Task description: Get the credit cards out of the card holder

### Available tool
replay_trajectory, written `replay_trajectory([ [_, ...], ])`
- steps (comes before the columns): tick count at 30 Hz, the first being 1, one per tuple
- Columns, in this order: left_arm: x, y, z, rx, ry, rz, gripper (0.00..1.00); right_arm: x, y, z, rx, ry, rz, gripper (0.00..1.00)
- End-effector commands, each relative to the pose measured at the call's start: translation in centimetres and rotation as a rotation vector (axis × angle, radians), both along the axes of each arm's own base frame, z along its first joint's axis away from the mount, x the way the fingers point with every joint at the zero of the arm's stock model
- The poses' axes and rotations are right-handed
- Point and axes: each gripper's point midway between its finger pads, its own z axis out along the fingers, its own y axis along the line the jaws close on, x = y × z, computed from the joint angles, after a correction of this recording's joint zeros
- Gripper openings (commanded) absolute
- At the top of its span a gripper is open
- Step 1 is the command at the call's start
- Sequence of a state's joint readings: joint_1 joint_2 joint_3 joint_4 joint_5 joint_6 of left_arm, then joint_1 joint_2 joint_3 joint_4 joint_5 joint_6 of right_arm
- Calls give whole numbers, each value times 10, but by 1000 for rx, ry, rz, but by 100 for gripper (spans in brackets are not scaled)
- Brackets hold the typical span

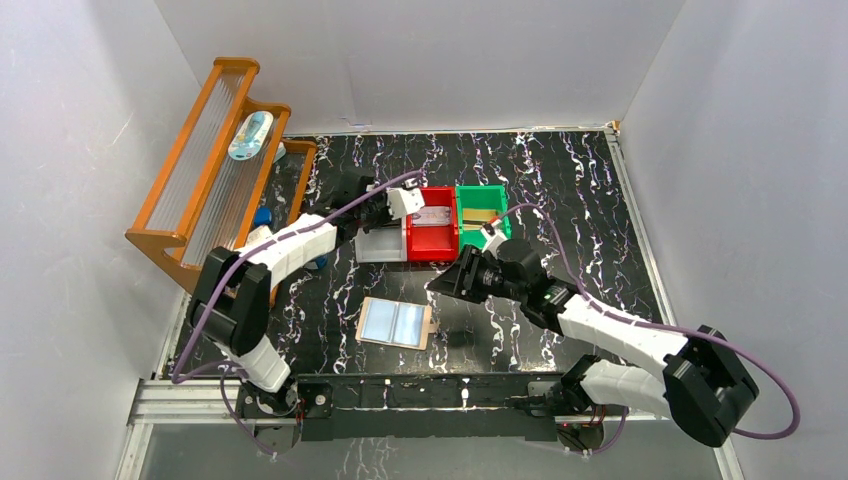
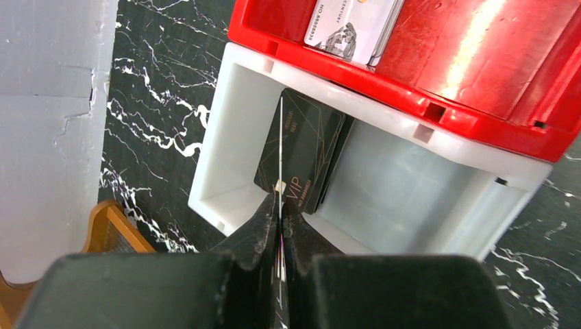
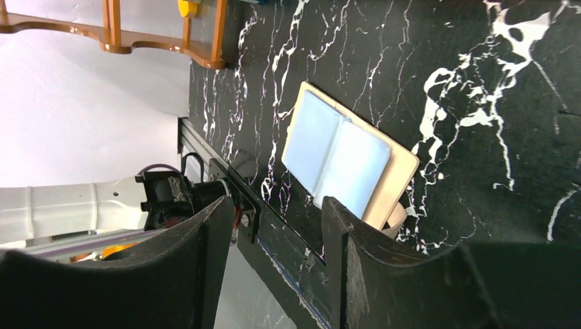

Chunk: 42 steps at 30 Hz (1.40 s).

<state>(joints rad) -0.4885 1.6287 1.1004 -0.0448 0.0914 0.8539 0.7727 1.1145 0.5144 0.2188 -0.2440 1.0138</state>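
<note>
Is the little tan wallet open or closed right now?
Open. The card holder lies spread flat on the table, with both pale blue inside pockets facing up.

Three plastic bins sit in a row at the middle of a black, white-veined table (image 1: 590, 180): a pale grey bin (image 1: 378, 248) on the left, touching a red bin (image 1: 432, 257), with a green bin (image 1: 481, 190) just beside it on the right. A stepped wooden rack (image 1: 200, 150) with ribbed clear shelves stands along the table's left edge, a blue-and-white object (image 1: 250, 135) lying on its upper tier. White walls (image 1: 420, 60) enclose the scene; a metal rail (image 1: 190, 400) runs along the near edge.
</note>
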Motion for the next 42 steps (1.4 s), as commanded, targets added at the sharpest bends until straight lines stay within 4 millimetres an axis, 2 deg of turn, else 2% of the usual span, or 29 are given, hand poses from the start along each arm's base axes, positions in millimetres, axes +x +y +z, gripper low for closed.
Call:
replay_trajectory([
  [1, 19, -2, -1, 49, -75, -43, 0, 14, -9, 19, -3, -55, -80, 59],
  [10, 37, 6, -23, 76, -87, -23, 0, 14, -25, 18, -11, -58, -148, 62],
  [14, 45, 8, -27, 66, -106, -15, 0, 14, -29, 17, -14, -56, -161, 63],
  [20, 44, 6, -46, 84, -47, -63, 0, 15, -30, 13, -31, -41, -171, 65],
  [27, 45, 0, -54, 21, -56, -76, 0, 14, -28, 7, -38, -22, -160, 65],
  [38, 47, -1, -71, 13, -55, -77, 1, 12, -28, 0, -41, -1, -157, 65],
  [42, 46, -1, -72, 13, -41, -75, 14, 12, -28, -2, -43, 4, -156, 65],
])
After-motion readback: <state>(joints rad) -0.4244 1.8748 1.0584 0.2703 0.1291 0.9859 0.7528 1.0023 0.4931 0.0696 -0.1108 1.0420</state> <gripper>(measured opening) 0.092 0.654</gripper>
